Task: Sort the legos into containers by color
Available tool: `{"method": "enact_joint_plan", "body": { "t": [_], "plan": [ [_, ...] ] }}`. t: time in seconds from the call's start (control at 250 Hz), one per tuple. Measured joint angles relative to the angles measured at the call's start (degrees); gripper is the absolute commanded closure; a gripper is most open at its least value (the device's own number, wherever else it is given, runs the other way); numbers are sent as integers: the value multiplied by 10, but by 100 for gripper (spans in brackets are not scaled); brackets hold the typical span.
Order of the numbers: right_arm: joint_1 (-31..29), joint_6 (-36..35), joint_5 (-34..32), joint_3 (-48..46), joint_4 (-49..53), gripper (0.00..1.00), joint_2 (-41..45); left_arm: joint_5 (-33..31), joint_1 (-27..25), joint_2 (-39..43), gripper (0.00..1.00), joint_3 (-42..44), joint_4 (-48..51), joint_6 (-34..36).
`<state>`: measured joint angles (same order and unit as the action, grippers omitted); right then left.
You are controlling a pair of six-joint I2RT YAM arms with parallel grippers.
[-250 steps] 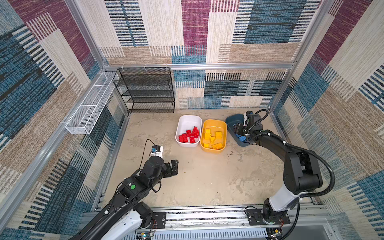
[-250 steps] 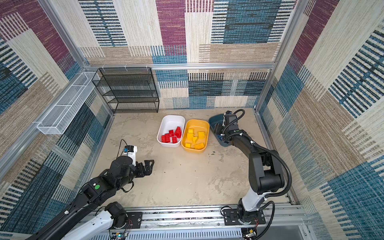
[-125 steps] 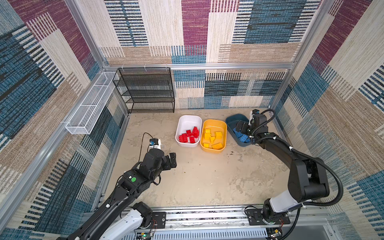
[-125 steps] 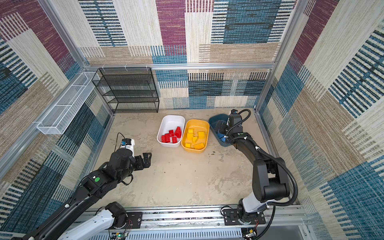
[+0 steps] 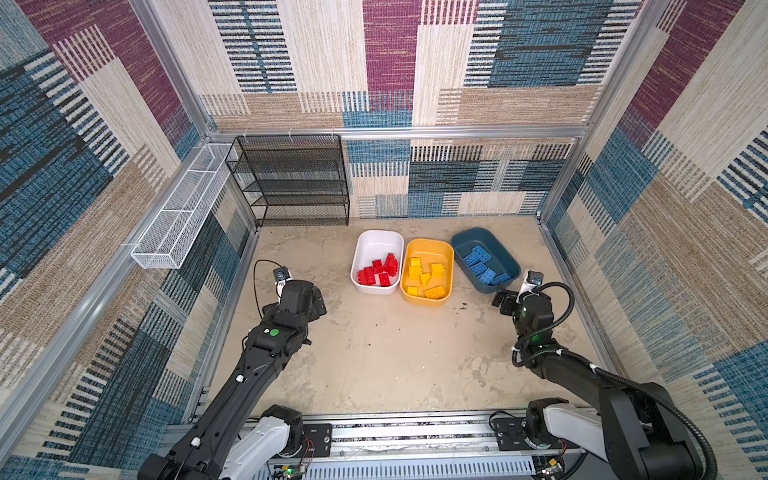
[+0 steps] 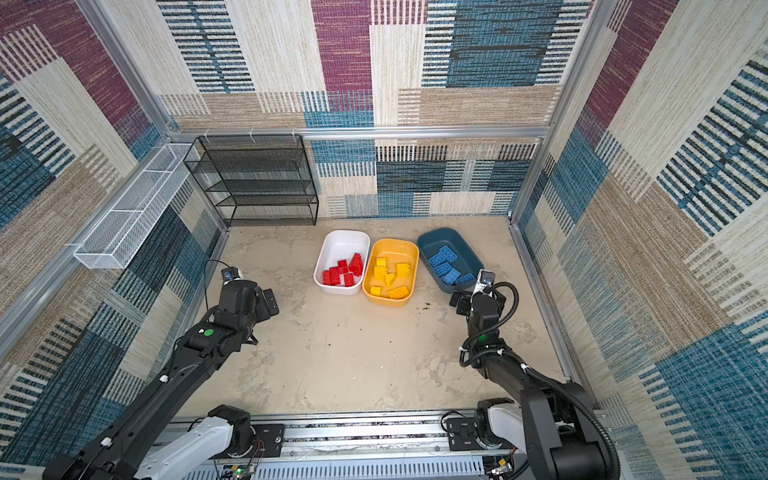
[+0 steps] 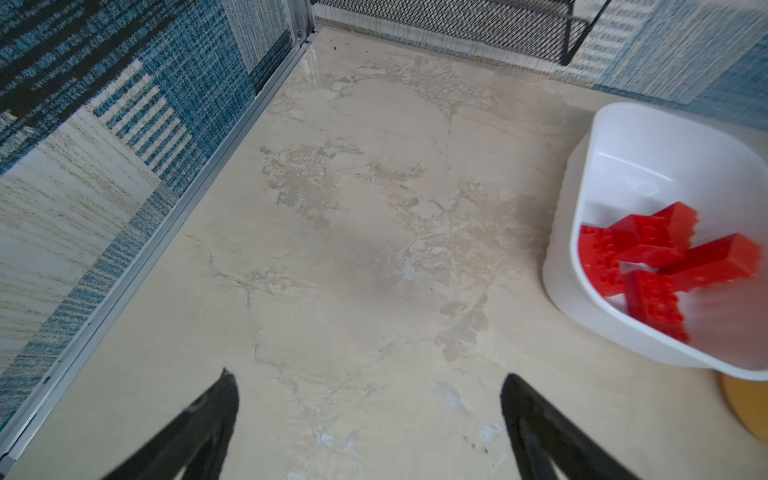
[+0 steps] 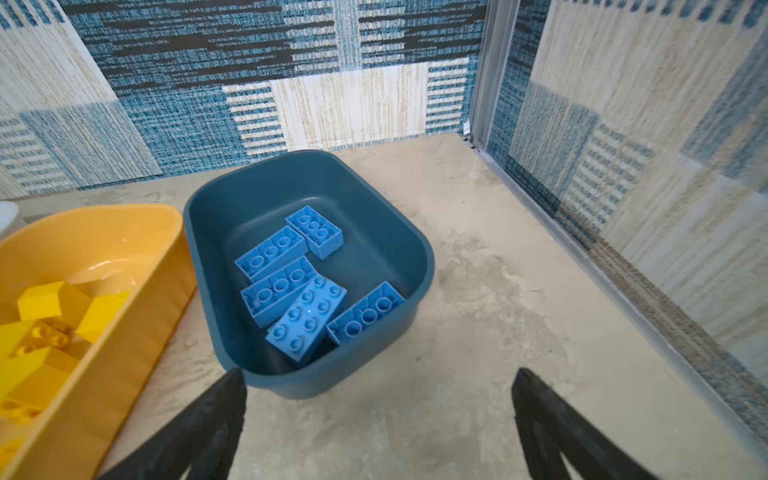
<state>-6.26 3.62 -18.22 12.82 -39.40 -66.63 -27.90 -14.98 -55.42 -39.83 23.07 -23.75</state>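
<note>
Three containers stand in a row at the back. The white tub (image 5: 376, 245) holds red legos (image 5: 378, 272), the yellow tub (image 5: 428, 249) yellow legos (image 5: 424, 274), and the teal tub (image 5: 478, 239) blue legos (image 5: 482, 266). My left gripper (image 5: 316, 301) hovers open and empty over bare floor, left of the white tub (image 7: 561, 270); the red legos (image 7: 665, 257) show in its wrist view. My right gripper (image 5: 505, 301) is open and empty just in front of the teal tub (image 8: 374, 216), with the blue legos (image 8: 303, 299) lying inside.
A black mesh rack (image 5: 295, 178) stands against the back wall at the left. A white wire basket (image 5: 178, 216) hangs on the left wall. The yellow tub (image 8: 124, 332) touches the teal tub's side. Patterned walls close in on three sides.
My right gripper has drawn back from over the teal tub toward the front. The left gripper has shifted left and a little toward the back.
</note>
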Motion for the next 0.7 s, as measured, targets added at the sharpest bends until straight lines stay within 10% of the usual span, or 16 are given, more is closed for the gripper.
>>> {"method": "enact_joint_plan", "body": {
  "t": [0.324,0.7],
  "plan": [
    [0,-57,4,-80,-363,0,-179,62,116,-136,1,128,-318,124],
    [10,-76,55,-83,-434,0,-234,170,146,-323,1,163,-632,213]
  ]
}}
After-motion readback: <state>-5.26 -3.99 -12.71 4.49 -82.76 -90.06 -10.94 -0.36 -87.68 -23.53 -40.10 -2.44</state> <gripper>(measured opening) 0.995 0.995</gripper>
